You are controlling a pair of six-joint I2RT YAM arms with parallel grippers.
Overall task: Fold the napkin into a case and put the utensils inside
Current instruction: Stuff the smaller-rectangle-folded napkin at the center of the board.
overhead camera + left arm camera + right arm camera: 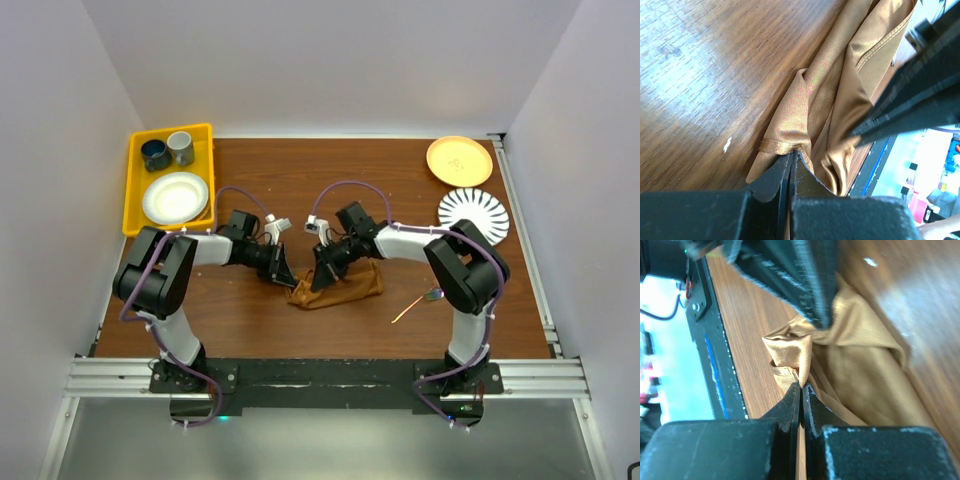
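The wooden tabletop [300,170] fills the scene; both arms reach inward over it and meet near its middle, towards the near edge. A yellow tray [135,190] sits at the far left corner. The napkin [350,285], rust-brown, lies bunched in a loose, creased heap between and below the two grippers, not folded into a case. A striped paper plate [473,216] rests by the right edge; a plain yellow plate [459,160] lies just beyond it at the far right corner; a white plate [175,197] lies in the near half of the tray.

The left gripper [791,160] is clenched, its jaws pressed together on a hemmed edge of the napkin [810,100] at the heap's left end. The right gripper [801,387] is likewise clenched, pinching a raised fold of the napkin [860,370]. The two grippers sit close together, each showing in the other's wrist view.

A dark blue cup [155,154] and a grey cup [180,148] stand side by side in the far part of the tray. The utensils [420,300], thin and shiny, lie on the tabletop to the right of the napkin, apart from it, their far ends hidden beside the right arm.
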